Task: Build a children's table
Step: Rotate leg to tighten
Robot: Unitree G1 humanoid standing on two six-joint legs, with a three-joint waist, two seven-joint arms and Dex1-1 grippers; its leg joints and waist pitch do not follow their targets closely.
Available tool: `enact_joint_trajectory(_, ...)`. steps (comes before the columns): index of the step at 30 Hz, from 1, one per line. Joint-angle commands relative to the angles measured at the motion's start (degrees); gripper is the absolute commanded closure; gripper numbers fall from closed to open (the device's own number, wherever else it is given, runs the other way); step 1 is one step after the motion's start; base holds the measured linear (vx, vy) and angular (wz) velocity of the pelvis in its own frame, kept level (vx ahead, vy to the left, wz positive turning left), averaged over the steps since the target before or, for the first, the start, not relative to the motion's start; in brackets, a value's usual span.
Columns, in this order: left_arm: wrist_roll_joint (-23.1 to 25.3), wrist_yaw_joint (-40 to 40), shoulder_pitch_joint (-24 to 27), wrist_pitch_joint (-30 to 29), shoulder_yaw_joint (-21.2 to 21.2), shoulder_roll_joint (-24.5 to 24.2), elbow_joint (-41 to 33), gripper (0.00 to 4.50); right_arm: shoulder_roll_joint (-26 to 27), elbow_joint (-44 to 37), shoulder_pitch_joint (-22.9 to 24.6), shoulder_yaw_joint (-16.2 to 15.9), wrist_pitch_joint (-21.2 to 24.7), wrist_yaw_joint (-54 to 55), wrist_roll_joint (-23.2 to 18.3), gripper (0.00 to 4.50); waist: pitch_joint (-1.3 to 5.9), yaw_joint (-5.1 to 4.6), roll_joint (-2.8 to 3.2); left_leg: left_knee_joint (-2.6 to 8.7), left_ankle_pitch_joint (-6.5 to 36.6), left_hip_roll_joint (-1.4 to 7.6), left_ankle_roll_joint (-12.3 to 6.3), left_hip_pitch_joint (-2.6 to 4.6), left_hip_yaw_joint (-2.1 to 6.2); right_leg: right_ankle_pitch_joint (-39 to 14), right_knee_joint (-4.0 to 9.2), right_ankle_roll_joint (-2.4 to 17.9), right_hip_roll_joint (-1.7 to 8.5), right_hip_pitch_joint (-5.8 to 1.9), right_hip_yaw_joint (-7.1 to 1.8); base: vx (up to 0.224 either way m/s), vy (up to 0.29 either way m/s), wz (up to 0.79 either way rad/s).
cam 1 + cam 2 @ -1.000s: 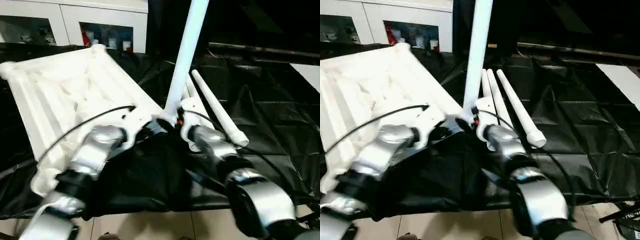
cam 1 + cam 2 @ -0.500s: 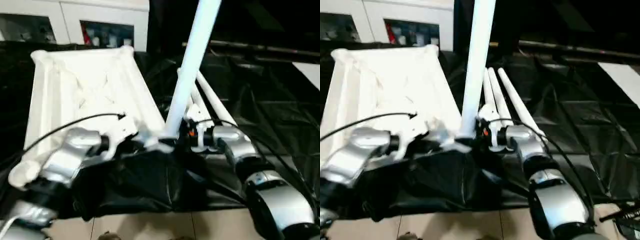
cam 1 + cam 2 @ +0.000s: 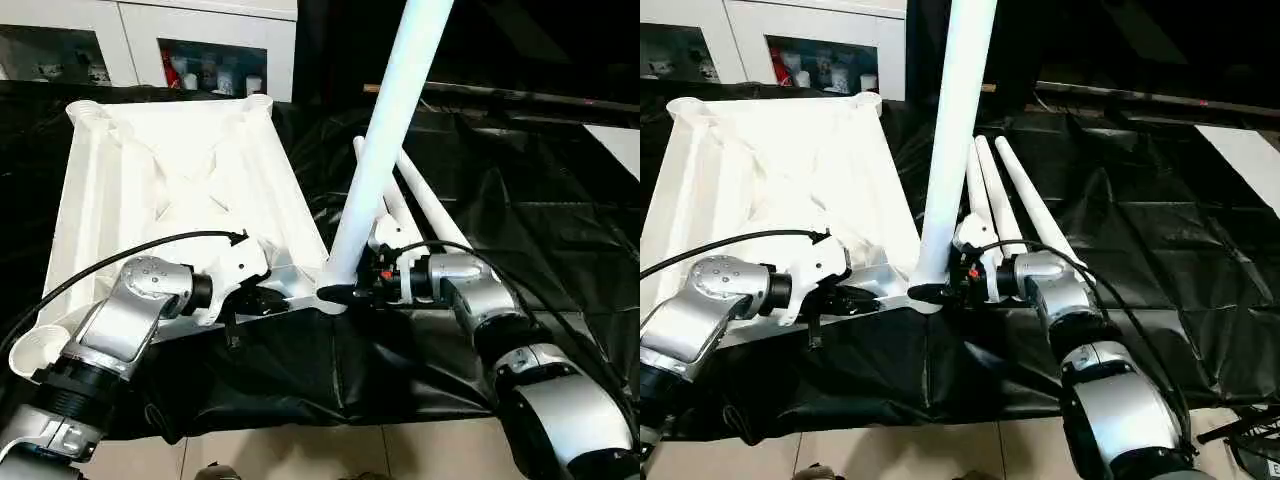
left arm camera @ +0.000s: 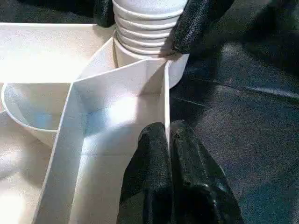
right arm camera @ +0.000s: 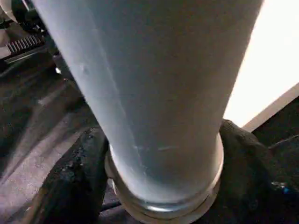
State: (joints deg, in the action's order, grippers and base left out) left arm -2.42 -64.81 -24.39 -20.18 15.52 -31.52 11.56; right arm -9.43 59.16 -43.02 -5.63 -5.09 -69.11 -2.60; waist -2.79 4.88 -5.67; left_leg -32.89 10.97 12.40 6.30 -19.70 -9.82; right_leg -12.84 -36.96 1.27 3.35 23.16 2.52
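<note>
Nearest the robot, the two silver forearms converge on the near right corner of the table top (image 3: 170,190), which lies ribbed underside up on the black-draped work table (image 3: 560,210). The left gripper (image 4: 169,140) comes in from the left, fingers pressed together on a thin upright rib of the top just beside the corner socket (image 4: 154,60), pinning that corner down. The right gripper (image 3: 352,292) comes in from the right, and its two black fingers (image 5: 74,172) straddle the base of the standing leg (image 3: 385,150) on either side, closed around it where it meets the socket. The ridged end of the leg sits in the socket, some ridges above the rim, so I judge it not fully seated. The leg leans slightly to the right as it rises out of frame. Just beyond it, three spare legs (image 3: 1025,205) lie side by side on the cloth, running away to the far side. Further back stands a white cabinet (image 3: 150,30) with small items on its shelves. Risks: if the right gripper lets go before the leg is home, the tall leg may tip over and knock the spare legs; twisting or pushing off-axis may jam the ridges crooked in the socket; the left pinch is on a thin rib and may slip, letting the top slide on the slick cloth. No brand, label or legible writing seen anywhere.
</note>
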Motion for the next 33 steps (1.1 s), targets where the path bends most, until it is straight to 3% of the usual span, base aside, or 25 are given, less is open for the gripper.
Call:
enact_joint_trajectory(1,-0.34,-0.07,1.46,-1.0,1.43,1.03,0.8,4.5,-0.14,1.12,0.0,0.78,1.33,7.16,0.91,1.64,3.21,0.04,0.51,3.07,3.36,0.94,-3.81,-0.09,-0.38,0.95,3.64,14.26,4.03,-3.31,-2.49,0.0,0.0,0.0)
enact_joint_trajectory(2,-0.27,0.24,1.4,-1.05,1.38,1.16,0.92,4.5,-0.02,1.39,-0.05,0.85,1.37,8.05,1.04,1.64,3.15,-0.03,0.49,3.12,3.48,0.95,-3.51,-0.12,-0.38,0.55,3.67,14.11,4.02,-3.27,-2.51,0.0,0.0,0.0)
enact_joint_trajectory(3,0.65,3.7,0.72,-1.45,0.92,2.71,2.28,4.5,1.27,3.82,-0.51,1.7,1.81,17.82,2.33,1.71,3.01,-0.16,0.5,3.27,4.49,0.92,-2.66,-0.12,-0.31,-1.44,3.88,13.6,4.04,-3.23,-2.52,0.0,0.0,0.0)
enact_joint_trajectory(7,2.63,10.29,-0.86,-2.17,0.16,5.83,5.21,4.5,3.66,6.79,-1.12,3.93,3.78,30.71,2.22,1.75,2.52,-0.62,0.81,3.86,11.32,0.9,0.98,0.36,0.01,-14.51,5.23,10.19,4.27,-2.75,-2.68,0.0,0.0,0.0)
enact_joint_trajectory(11,4.91,19.43,-3.33,-4.01,-1.05,10.17,9.13,4.5,7.1,8.97,-1.93,7.15,5.46,42.15,-0.19,1.76,2.71,-0.45,0.77,3.87,11.49,0.94,1.36,0.54,0.04,-14.72,5.24,9.18,4.18,-2.52,-2.77,0.0,0.0,0.0)
enact_joint_trajectory(12,5.88,26.38,-5.29,-5.77,-2.37,13.78,11.96,4.5,9.67,10.44,-2.67,9.09,6.32,48.65,-1.85,1.76,2.8,-0.2,0.91,3.77,11.01,0.86,1.62,0.86,-0.21,-12.32,5.1,9.29,3.95,-2.2,-2.85,0.0,0.0,0.0)
enact_joint_trajectory(13,5.88,26.38,-5.29,-5.77,-2.37,13.78,11.96,4.5,9.67,10.44,-2.67,9.09,6.32,48.65,-1.85,1.76,2.87,-0.04,0.93,3.72,10.88,0.79,1.72,0.95,-0.3,-11.56,5.04,9.41,3.87,-2.19,-2.88,0.0,0.0,0.0)
enact_joint_trajectory(15,6.98,32.61,-7.39,-6.46,-2.53,18.76,13.92,4.5,13.97,12.24,-4.16,10.42,6.51,55.49,-3.19,1.76,2.98,0.33,1.12,3.63,10.72,0.73,1.72,1.17,-0.44,-8.83,4.91,9.63,3.74,-1.92,-2.83,0.0,0.0,0.0)
enact_joint_trajectory(16,6.99,32.82,-7.61,-6.5,-2.25,19.76,13.78,4.5,14.93,12.41,-4.45,10.26,5.98,55.81,-3.12,1.76,3.05,0.46,0.97,3.7,11.05,0.72,1.61,0.88,-0.27,-8.75,4.81,9.37,3.83,-2.24,-2.75,0.0,0.0,0.0)
enact_joint_trajectory(18,7.02,32.48,-7.86,-6.49,-1.71,20.96,13.47,4.5,16.39,12.48,-4.97,10.5,5.35,55.25,-3.38,1.2,3.16,0.68,0.83,3.65,9.0,0.59,0.87,0.15,-0.18,-5.96,4.54,8.52,3.85,-2.72,-2.71,0.0,0.0,0.0)
enact_joint_trajectory(23,7.0,29.92,-7.67,-4.97,-0.83,20.03,13.2,4.5,16.74,12.19,-6.04,9.57,3.39,52.97,-1.74,0.78,3.16,0.62,0.91,3.65,8.66,0.6,0.35,-0.02,-0.18,-6.03,4.62,8.09,3.92,-2.78,-2.7,0.0,0.0,0.0)
enact_joint_trajectory(29,6.14,21.87,-4.69,-2.46,0.06,14.82,9.81,4.5,12.24,10.37,-5.4,6.1,0.65,43.35,1.03,0.78,3.15,0.06,1.02,3.6,8.5,0.79,-0.52,-0.52,-0.11,-5.63,4.59,9.2,4.08,-2.98,-2.64,0.0,0.0,0.0)
enact_joint_trajectory(30,5.73,19.25,-3.85,-1.99,0.29,13.04,8.96,4.5,10.21,9.64,-4.75,4.38,-0.47,39.69,2.5,0.78,3.21,0.21,1.05,3.53,7.91,0.76,-0.6,-0.43,-0.08,-5.18,4.56,9.32,4.04,-3.02,-2.57,0.0,0.0,0.0)
enact_joint_trajectory(33,4.45,14.06,-2.26,-0.99,0.68,9.79,7.29,4.5,6.9,7.65,-3.47,3.14,-2.23,32.17,2.89,0.78,3.25,0.18,1.28,3.37,6.49,0.8,-1.37,-0.31,-0.23,-2.07,4.22,10.67,3.94,-2.99,-2.58,0.0,0.0,0.0)
